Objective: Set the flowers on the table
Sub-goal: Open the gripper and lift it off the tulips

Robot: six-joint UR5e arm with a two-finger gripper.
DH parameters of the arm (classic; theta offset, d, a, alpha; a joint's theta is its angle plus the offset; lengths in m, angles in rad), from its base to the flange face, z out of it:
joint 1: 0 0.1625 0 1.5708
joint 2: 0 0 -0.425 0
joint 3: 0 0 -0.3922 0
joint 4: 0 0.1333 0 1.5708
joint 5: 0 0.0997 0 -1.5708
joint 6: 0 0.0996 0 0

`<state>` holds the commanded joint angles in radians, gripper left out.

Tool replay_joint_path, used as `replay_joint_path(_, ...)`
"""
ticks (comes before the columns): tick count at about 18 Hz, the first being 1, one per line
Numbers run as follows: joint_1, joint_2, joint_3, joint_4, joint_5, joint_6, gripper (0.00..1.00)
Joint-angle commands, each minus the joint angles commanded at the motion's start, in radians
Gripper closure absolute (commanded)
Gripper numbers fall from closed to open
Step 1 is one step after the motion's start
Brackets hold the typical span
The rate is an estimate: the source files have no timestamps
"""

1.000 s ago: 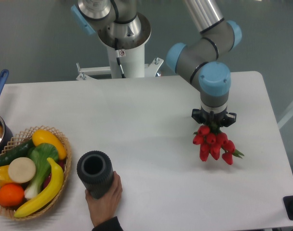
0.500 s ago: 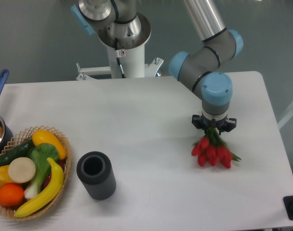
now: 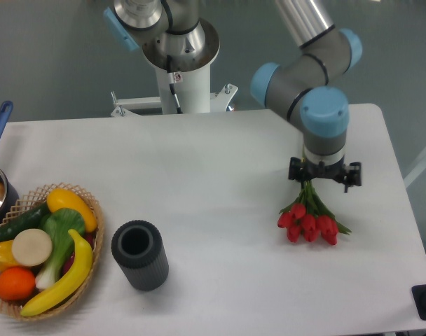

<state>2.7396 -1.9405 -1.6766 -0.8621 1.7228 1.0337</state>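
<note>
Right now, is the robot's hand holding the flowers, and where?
No: the hand has let go of the flowers, with the red blooms lying on the table.

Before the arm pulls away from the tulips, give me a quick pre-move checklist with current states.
1. Bouquet of red tulips with green stems lying on the white rectangular table: ok, blooms appear to rest on the surface.
2. Pincer released from the stems: ok, the fingers are open.
3. Bouquet clear of the table edge: ok.
4. Dark ribbed cylindrical vase out of the arm's way: ok, far to the left.
5. Round woven wicker basket of fake vegetables undisturbed: ok.
6. No person's hand in the workspace: ok.
</note>
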Motion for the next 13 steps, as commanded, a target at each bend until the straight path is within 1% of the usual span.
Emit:
replay_joint_path(1,0.012,0.000,0.000,0.000,-0.015,0.049,0.00)
replay_joint_path(3,0.043,0.024,-0.002,-0.006,-0.063,0.191,0.00)
replay_joint_path(7,0.136,0.064,0.003,-0.077,-0.175,0.432,0.00)
replay_joint_path(8,0.159,0.066,0.006,-0.090,-0.202,0.481,0.00)
replay_joint_path(10,0.199,0.071,0.012,-0.115,-0.251,0.535,0.00)
replay_joint_path(11,0.210,0.071,0.012,-0.117,-0.261,0.548,0.00)
replay_joint_path(13,0.213,0.071,0.012,-0.117,-0.264,0.557,0.00)
